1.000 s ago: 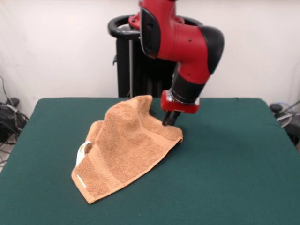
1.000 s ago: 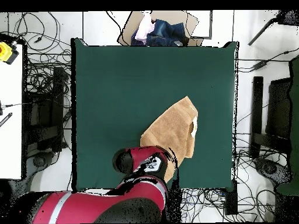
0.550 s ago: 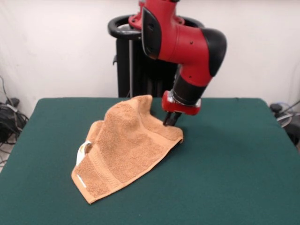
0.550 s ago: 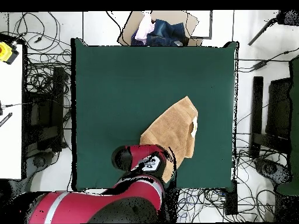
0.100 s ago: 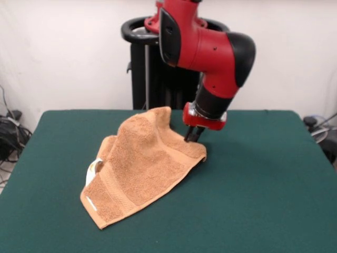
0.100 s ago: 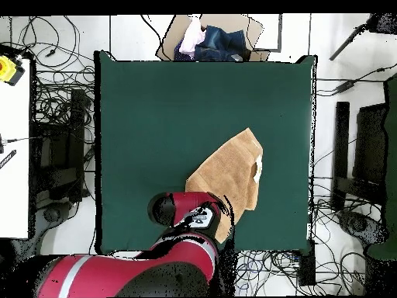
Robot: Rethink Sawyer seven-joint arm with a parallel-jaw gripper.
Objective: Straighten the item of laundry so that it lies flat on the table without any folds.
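Gripper is still down at the folded towel.

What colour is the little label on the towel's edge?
White, with a faint mark I cannot read. The label on the towel shows best in the front view.

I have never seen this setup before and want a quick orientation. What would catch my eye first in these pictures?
First, the bulky red and black robot arm, reaching down from above with its dark gripper at the far edge of a crumpled orange-tan terry-cloth towel. The towel lies humped and folded, a small white label at one edge. It sits on a wide dark green cloth-covered table, toward the robot's side in the overhead view.
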